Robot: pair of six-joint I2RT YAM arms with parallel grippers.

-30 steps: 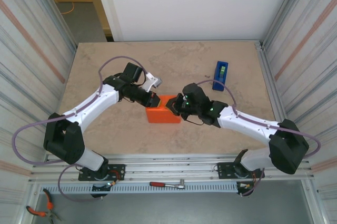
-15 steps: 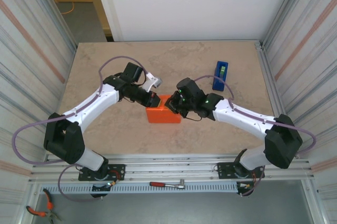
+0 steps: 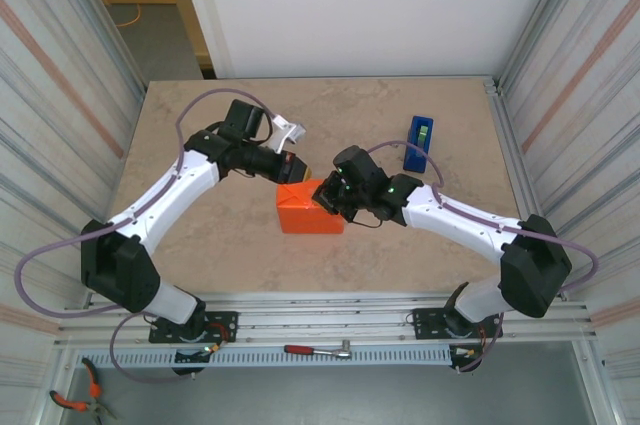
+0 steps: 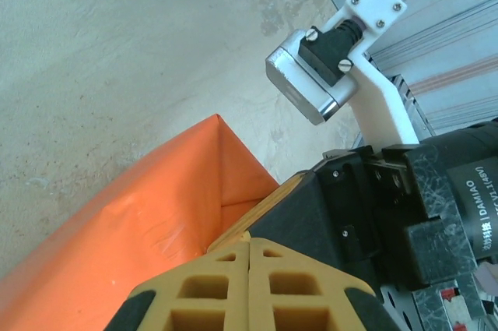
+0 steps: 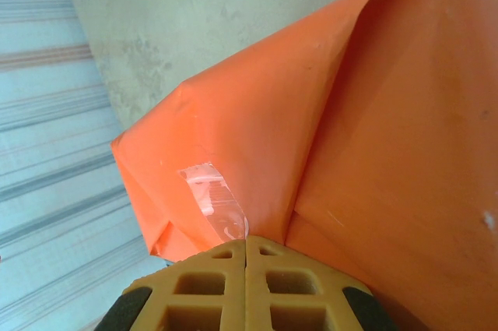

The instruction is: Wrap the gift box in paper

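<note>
A mottled beige table (image 3: 400, 245), hemmed in by ribbed metal walls (image 3: 60, 85) and a white back panel (image 3: 350, 5), carried the paper (image 3: 305, 215). The bright orange sheet was folded into a blocky parcel, with the gift box covered inside it. The parcel lay between the two grippers.

The left gripper (image 3: 291, 172) was closed, with nothing visible between its fingers. It hung at the parcel's far upper edge, so the parcel sat just below and nearward of its tips. Whether the tips touched the paper could not be made out. In the left wrist view its tan fingers (image 4: 218, 292) met flush along a single seam. An upturned corner of the paper rose just ahead of them and to their left, with bare table beyond.

The right gripper (image 3: 322, 195) was likewise closed, its tips against the parcel's far right corner. The bulk of the parcel stretched away to its left. In the right wrist view its joined fingers (image 5: 210, 284) bore on a crease where two paper flaps met. A short strip of clear tape (image 5: 212, 198) lay on the paper just ahead of the tips, slightly to their left.

The two grippers stood near one another. The right arm's silver wrist camera (image 4: 311, 86), on its white bracket, hung just beyond the left gripper's tips. A blue tape dispenser (image 3: 419, 143) stood upright, well apart from the right gripper on the side away from the parcel.
</note>
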